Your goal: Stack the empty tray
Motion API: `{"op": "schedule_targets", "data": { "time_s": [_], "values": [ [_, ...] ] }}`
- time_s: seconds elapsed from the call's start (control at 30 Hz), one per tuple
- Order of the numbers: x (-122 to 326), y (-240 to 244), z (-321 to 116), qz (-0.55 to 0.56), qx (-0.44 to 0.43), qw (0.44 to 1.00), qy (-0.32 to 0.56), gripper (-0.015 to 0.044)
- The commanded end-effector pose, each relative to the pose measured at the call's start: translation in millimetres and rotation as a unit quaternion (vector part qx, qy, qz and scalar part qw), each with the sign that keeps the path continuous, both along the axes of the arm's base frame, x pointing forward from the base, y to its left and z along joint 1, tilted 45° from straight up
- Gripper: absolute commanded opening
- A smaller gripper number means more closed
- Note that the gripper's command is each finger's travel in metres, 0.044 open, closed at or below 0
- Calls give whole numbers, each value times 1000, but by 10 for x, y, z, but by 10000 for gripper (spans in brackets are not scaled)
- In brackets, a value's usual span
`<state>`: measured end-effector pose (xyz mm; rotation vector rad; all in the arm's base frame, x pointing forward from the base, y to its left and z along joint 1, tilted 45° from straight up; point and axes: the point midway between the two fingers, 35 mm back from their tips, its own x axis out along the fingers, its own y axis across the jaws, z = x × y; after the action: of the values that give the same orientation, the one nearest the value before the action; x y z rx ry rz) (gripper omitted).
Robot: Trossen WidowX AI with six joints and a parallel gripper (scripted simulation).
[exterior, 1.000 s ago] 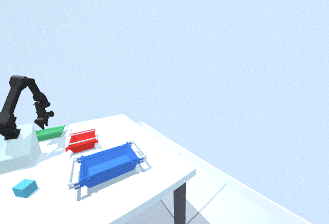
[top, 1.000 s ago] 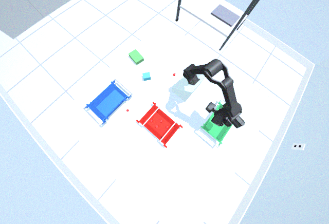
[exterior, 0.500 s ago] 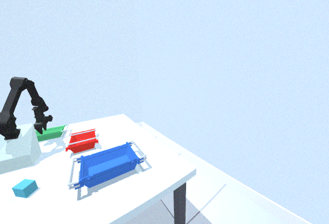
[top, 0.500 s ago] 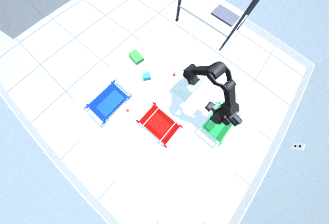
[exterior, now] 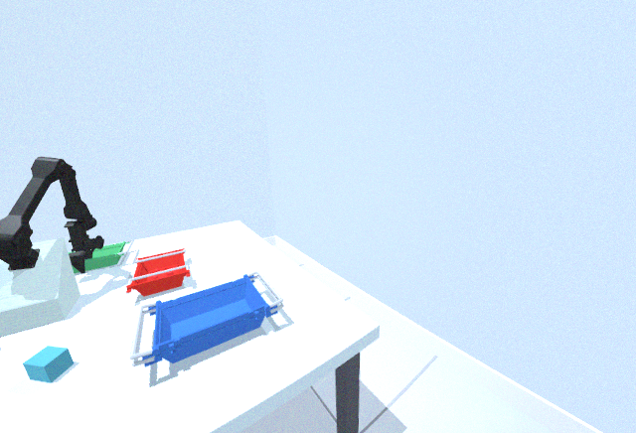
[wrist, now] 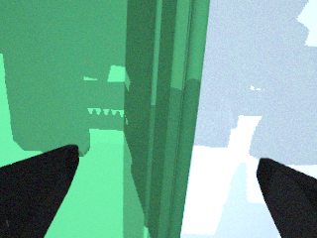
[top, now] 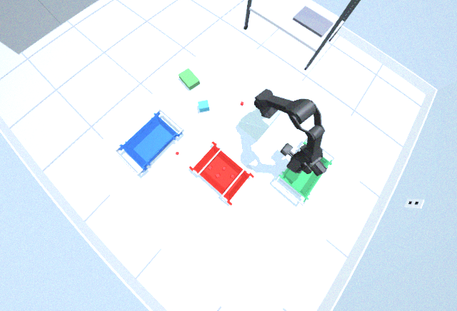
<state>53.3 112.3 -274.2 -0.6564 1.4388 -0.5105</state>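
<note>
The red tray [top: 203, 160] [exterior: 161, 284] holds several small red blocks [top: 223, 168]. Its wire bars [top: 209, 161] [top: 233, 183] both lie across its top, also seen in the exterior view [exterior: 160, 272]. The green tray [top: 299, 186] [exterior: 110, 256] [wrist: 99, 174] stands beside it; the visible part of its inside looks empty, and its bars are swung outward. My gripper [top: 307, 167] [exterior: 81, 265] [wrist: 169, 161] is open and low at the green tray. In the wrist view one finger is on the inner side of its wall, the other outside, with no visible contact. The arm hides part of this tray.
An empty blue tray [top: 155, 141] [exterior: 205, 320] with outswung bars stands on the red tray's other side. A cyan block [top: 203, 105] [exterior: 49, 363], a green block [top: 188, 78] and small red cubes [top: 177, 153] [top: 242, 103] lie apart from the trays.
</note>
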Motion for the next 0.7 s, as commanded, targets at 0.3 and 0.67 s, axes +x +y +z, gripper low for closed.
{"op": "schedule_targets", "data": {
  "time_s": [0.3, 0.67],
  "values": [
    [7, -48, -33, 4, -1, 1000, 0, 337],
    [7, -48, -33, 4, -1, 1000, 0, 208]
  ]
}}
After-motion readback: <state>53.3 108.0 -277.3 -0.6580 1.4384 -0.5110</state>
